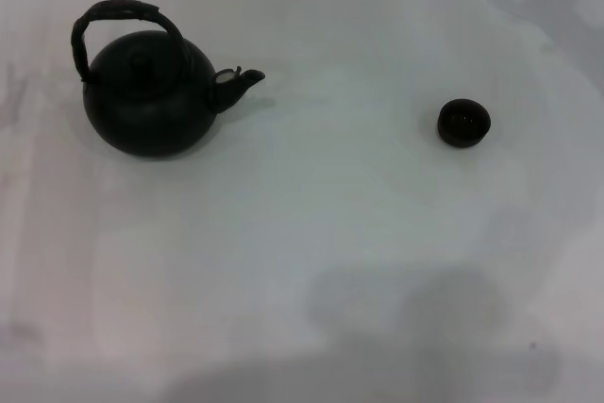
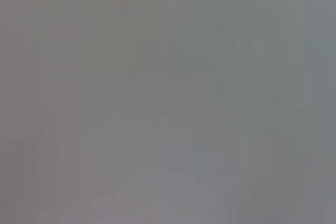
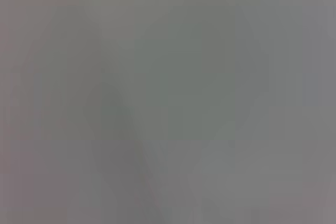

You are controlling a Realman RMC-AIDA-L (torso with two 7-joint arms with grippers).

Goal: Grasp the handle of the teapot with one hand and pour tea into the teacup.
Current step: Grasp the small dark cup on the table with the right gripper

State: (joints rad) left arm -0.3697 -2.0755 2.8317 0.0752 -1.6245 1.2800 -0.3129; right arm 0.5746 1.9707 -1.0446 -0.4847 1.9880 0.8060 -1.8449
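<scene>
Black and matte, the teapot (image 1: 146, 96) sits upright on the white table (image 1: 311, 233), on my left side and toward the far edge. Its arched handle (image 1: 118, 14) stands above the knobbed lid (image 1: 142, 60) with a rough, wrapped look, and its short spout (image 1: 238, 82) points toward my right. The teacup (image 1: 463, 123) rests well apart from the teapot, off to my right, small and dark, open side up; whether it holds anything I cannot make out. Neither of my grippers shows from the head camera. Both wrist cameras give only a flat grey blur with faint shadowy shapes, so I cannot tell whether my fingers are spread or closed, or what lies beneath them.
</scene>
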